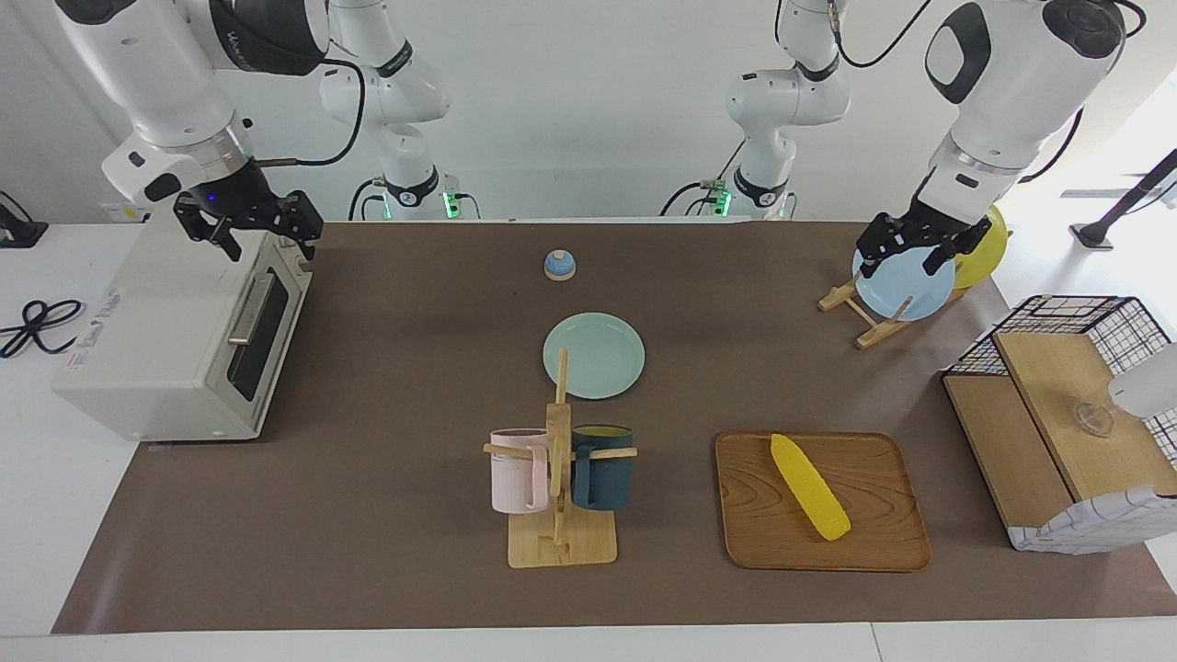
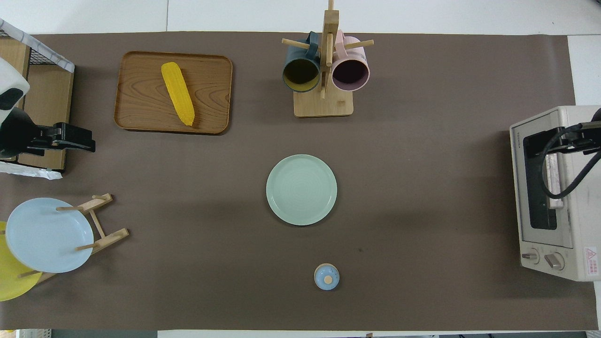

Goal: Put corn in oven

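Lit evenly and brightly from above. Casting only soft, short shadows on the table [image 1: 386, 368] beside the tray [image 1: 754, 524] and mug rack [image 1: 558, 542]. Blowing out to white at the window edge toward the left arm's end in the facing view. Staying sharp throughout, with no motion blur and little bending at the edges.

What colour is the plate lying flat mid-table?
Pale mint green plate; clearest in the overhead view.

corn [image 1: 809, 486] on wooden tray [image 1: 874, 542], oven [image 1: 175, 345] shut
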Motion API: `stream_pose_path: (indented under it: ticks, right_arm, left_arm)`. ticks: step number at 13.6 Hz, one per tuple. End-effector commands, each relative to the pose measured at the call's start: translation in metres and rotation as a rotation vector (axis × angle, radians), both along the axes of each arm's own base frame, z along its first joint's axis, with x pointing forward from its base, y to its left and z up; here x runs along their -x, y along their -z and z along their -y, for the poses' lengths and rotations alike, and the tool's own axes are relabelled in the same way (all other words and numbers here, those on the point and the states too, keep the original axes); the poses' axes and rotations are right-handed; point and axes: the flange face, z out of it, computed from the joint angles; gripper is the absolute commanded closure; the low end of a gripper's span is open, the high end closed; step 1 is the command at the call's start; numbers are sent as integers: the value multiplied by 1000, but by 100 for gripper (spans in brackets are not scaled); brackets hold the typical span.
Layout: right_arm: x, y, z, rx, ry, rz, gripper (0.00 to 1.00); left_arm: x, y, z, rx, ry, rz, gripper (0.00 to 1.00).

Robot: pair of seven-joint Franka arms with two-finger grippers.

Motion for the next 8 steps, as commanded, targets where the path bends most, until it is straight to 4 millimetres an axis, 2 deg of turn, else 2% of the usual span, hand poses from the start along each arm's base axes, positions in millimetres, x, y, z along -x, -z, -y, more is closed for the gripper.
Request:
stream_pose_path:
  ticks: [1, 8]
  right_arm:
    - [2, -4, 0, -33, 22, 13, 0]
    - [6, -3, -3, -33, 8, 5, 0]
  left_arm:
    - [3, -5, -3, -15, 5, -1, 0]
    - [3, -5, -3, -15, 3, -1, 0]
